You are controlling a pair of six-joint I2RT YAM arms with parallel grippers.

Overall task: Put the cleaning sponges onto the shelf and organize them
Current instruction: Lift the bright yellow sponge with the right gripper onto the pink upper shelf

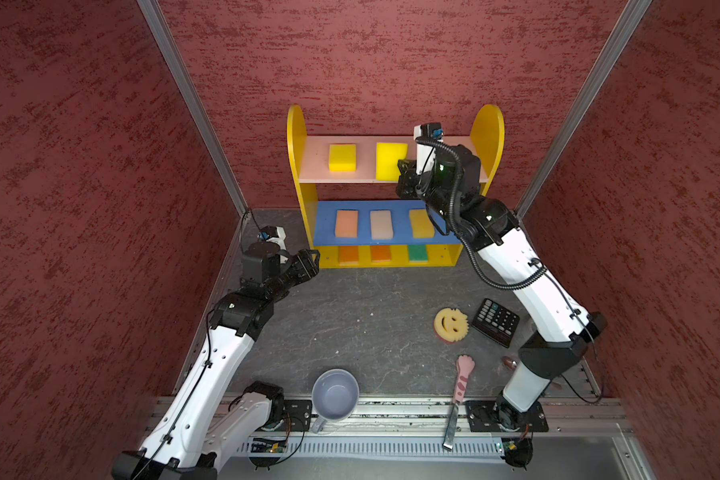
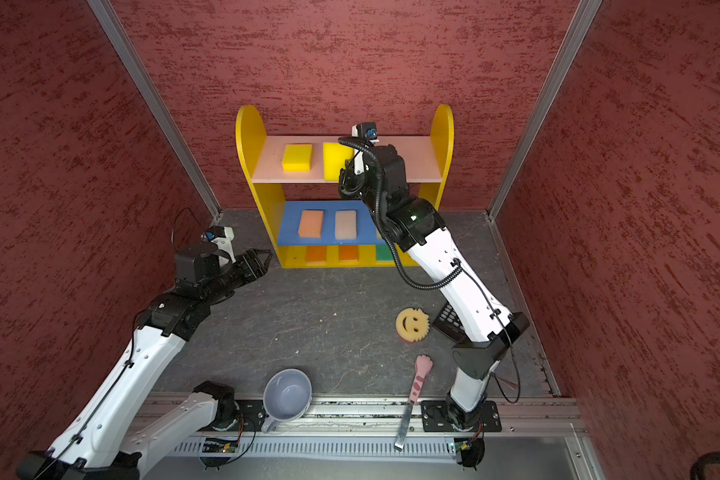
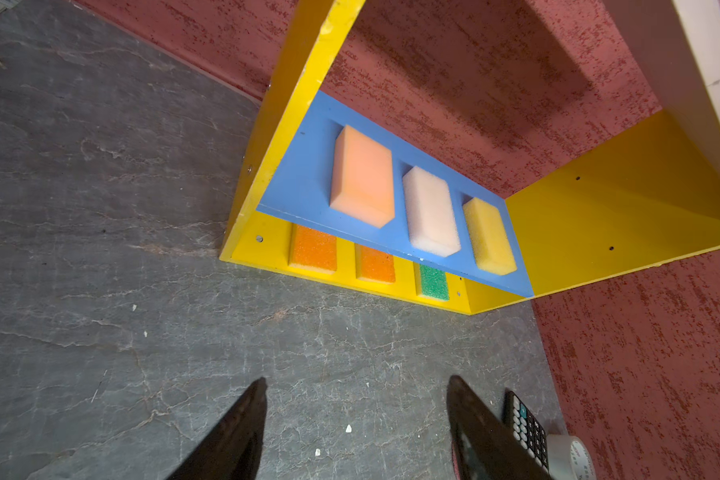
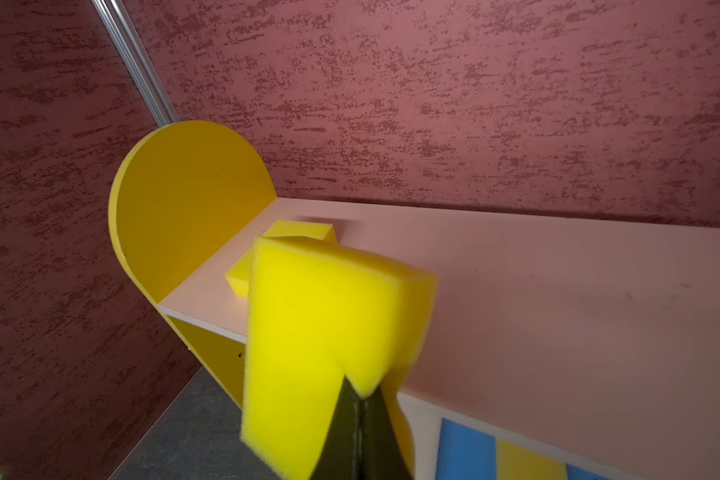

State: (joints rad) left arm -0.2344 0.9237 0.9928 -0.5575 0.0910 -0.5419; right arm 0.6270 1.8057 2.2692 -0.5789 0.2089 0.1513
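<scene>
Three walls closed in scene: back wall [image 1: 391, 62], left wall [image 1: 59, 208] and right wall [image 1: 661, 249], all dark red with rough, streaked plaster texture. Bare metal posts ran up both rear corners, left post [image 1: 192, 108] and right post [image 1: 577, 108], slanting outward toward top of frame. Floor [image 1: 350, 316] was dark grey, stone-look, crossed by pale veins; few white specks [image 3: 348, 428] showed in left wrist view. Metal rail [image 1: 391, 409] crossed lower frame, slotted grille [image 1: 371, 449] just below. Light was even, shadows soft.
</scene>
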